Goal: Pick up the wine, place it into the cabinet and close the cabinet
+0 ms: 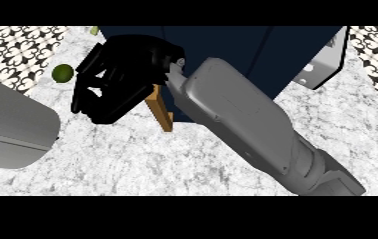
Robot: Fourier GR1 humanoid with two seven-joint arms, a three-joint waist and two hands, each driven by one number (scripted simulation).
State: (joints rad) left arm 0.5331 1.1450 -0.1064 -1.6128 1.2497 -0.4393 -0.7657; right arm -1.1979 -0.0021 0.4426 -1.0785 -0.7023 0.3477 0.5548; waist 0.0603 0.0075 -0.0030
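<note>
Over the marble table point(148, 163), the right hand point(118, 78) hangs with fingers curled, just left of the dark cabinet point(221, 48) and touching the cabinet's wooden door edge point(160, 110). No wine shows; whether the curl hides it cannot be told. The step is judged to be swinging the door, or carrying the bottle inside. Done well, the hand should move slowly along the door's arc, clear of the lime point(63, 73). A grey left forearm point(22, 128) shows at the left edge.
</note>
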